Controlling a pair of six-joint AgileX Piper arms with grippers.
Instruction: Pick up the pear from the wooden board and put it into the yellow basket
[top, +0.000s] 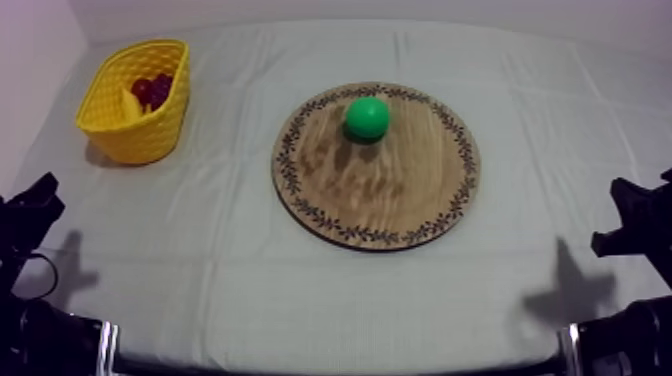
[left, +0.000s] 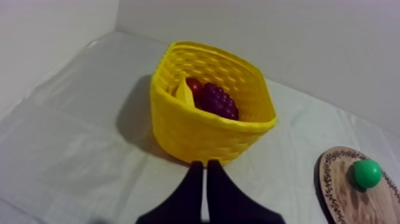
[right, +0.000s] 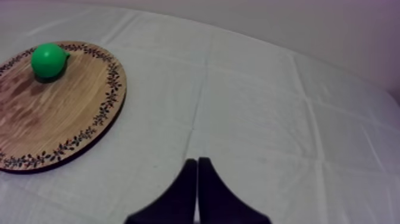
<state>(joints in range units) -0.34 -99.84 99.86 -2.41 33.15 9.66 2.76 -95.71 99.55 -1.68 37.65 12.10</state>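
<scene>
Top view shows the green pear (top: 367, 117) resting on the round wooden board with a patterned rim (top: 380, 195), toward its far edge, well apart from the woven yellow basket (top: 150, 125) on the tabletop (top: 220, 255). Both the left hand (left: 203, 164) and the right hand (right: 197, 161) are closed on nothing, fingers together.

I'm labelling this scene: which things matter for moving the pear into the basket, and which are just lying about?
For the job: pear, wooden board under it, yellow basket.
Just lying about: grapes, banana, small red fruit, all inside the basket.
</scene>
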